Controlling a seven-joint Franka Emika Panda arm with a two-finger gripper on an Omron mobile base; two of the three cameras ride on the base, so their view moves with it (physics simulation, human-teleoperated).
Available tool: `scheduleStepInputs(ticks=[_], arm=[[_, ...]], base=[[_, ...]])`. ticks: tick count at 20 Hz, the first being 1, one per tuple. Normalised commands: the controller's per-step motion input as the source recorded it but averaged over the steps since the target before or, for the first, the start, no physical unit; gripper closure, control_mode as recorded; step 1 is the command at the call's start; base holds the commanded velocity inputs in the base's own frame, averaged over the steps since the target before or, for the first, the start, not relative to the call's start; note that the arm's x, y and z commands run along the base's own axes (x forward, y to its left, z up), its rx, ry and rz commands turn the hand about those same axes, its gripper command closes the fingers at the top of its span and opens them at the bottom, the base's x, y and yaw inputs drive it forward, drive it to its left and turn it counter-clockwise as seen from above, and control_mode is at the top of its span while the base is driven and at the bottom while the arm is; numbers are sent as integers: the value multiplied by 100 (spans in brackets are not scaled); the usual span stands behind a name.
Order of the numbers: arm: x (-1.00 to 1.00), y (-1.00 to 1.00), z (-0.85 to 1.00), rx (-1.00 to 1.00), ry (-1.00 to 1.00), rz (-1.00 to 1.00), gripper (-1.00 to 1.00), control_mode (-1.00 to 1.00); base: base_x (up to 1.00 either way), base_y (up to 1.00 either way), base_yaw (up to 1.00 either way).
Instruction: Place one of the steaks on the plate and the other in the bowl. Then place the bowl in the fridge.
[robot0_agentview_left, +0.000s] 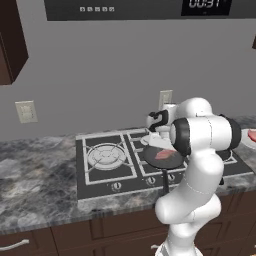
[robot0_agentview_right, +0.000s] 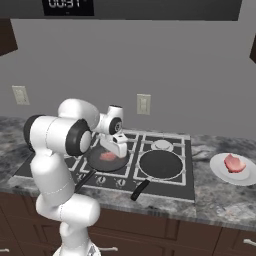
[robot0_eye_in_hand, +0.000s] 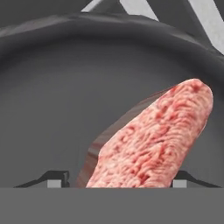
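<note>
pink steak (robot0_eye_in_hand: 151, 140) between fingertips (robot0_eye_in_hand: 54, 177); right base adds plate (robot0_agentview_right: 248, 177).

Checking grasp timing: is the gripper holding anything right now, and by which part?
Cannot tell. The gripper straddles the near end of the steak in the frying pan; contact isn't visible.

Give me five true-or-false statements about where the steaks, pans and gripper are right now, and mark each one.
1. One steak lies on the white plate. True.
2. The other steak lies in a bowl. False: it lies in a black frying pan on the stove.
3. The gripper hangs over that pan. True.
4. The second frying pan holds a steak. False: nothing lies in it.
5. The gripper is lifting the steak clear. False: it is still in the pan.
</note>
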Motion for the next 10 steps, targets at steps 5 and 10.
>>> scheduleStepInputs(ticks=[5,10], arm=[[0,5,-1,0,0,0,100,-100],[-44,0,23,0,0,-1,100,-100]], base=[[0,0,0],[0,0,0]])
